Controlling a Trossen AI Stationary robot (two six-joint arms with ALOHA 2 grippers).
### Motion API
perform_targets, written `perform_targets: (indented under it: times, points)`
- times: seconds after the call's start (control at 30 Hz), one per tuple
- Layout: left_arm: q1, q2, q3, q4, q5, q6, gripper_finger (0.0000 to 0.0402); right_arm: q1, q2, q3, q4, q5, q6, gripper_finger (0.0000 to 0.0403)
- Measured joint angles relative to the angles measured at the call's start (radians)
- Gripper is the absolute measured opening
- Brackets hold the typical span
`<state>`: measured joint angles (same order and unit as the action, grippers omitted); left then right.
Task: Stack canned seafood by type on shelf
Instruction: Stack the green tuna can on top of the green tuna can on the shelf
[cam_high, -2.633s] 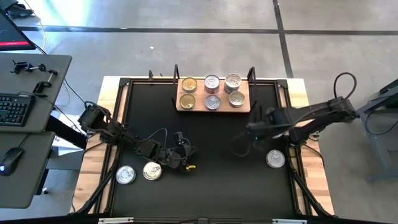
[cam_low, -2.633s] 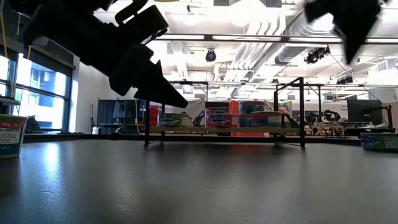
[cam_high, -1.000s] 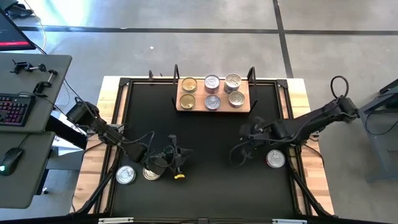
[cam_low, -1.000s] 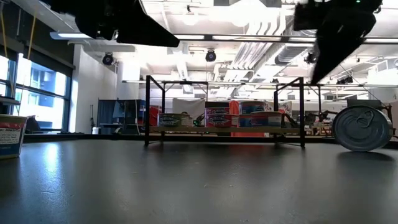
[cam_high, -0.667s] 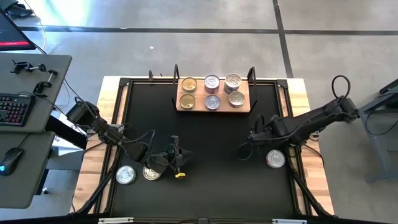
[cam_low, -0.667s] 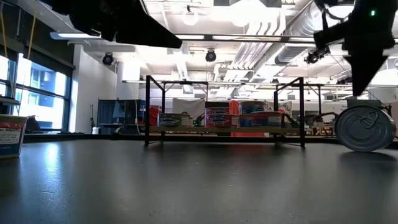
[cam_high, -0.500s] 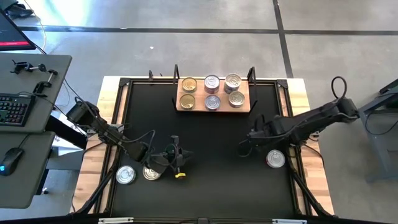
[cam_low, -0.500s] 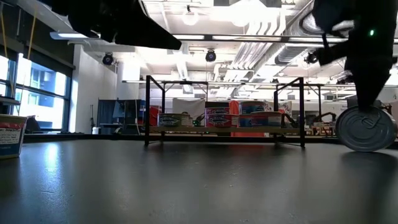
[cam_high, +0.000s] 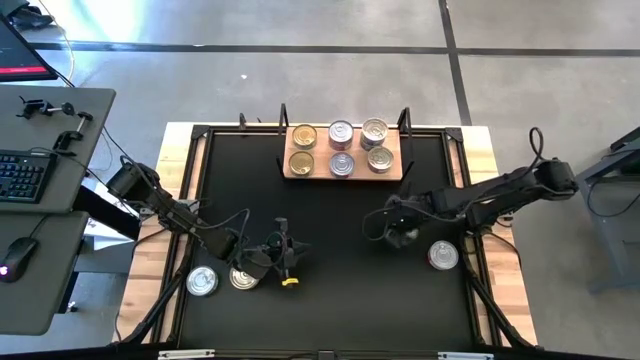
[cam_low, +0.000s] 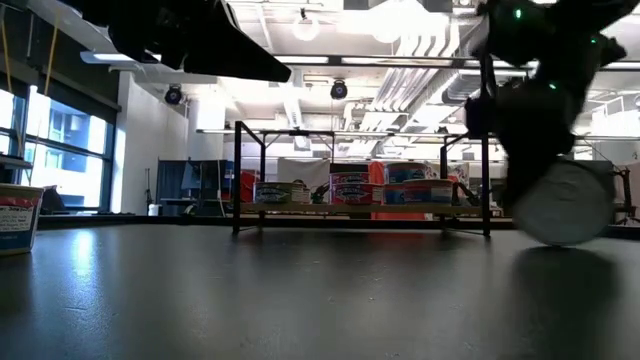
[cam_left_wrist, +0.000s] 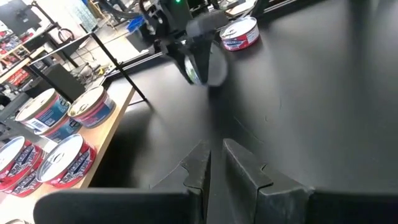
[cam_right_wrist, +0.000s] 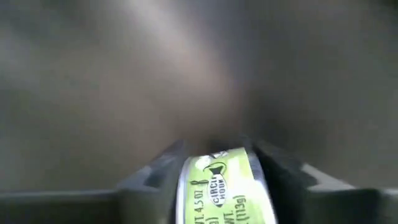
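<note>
Cans (cam_high: 342, 148) of seafood, six in all, sit on the shelf (cam_high: 321, 173) at the upper centre of the overhead view, in two rows of three: gold lids in the left column, silver in the other two.

The main change is on the right. A second ago a loose can stood on its rim on the counter (cam_high: 330, 310), at the right edge of the low view, with the right tool above it. Now the right tool (cam_high: 398, 232) has closed around that can (cam_low: 560, 205), gripping it on edge. Its own camera shows a green label wedged between the two fingers. In the low view the can has shifted a little to the left and looks blurred, so it is probably being lifted or carried. Whether it has left the counter cannot be told.

This suggests the pick is done, and the next step is carrying the can to the matching stack on the shelf, which lies just up and left of the tool in the overhead view.

A red-sided can (cam_high: 443, 256) lies flat, untouched, right of centre.

The left tool (cam_left_wrist: 216, 155) hovers at the lower left, unmoved, fingers almost together and holding nothing. Two more cans (cam_high: 203, 282) lie just beside it, still to be sorted.
</note>
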<state>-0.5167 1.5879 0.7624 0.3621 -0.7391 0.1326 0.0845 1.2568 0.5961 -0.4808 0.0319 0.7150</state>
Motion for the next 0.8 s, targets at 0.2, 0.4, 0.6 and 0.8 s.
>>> perform_targets:
  times: [0.2, 0.4, 0.6, 0.8]
  points:
    - [0.001, 0.0, 0.0, 0.003, 0.0, 0.0, 0.0035, 0.008, 0.001, -0.04, 0.364, -0.05, -0.094, 0.0126]
    - [0.007, 0.0, 0.0, 0.005, 0.0, 0.001, 0.0035, 0.006, 0.001, -0.029, 0.52, -0.009, -0.121, 0.0126]
    - [0.03, 0.008, 0.001, -0.014, 0.132, 0.344, 0.0035, -0.041, 0.09, -0.028, 0.782, -0.126, -0.117, 0.0126]
    - [0.032, 0.071, 0.001, 0.003, 0.187, 0.936, 0.0052, -0.143, 0.323, -0.027, 1.217, -0.429, 0.006, 0.0126]
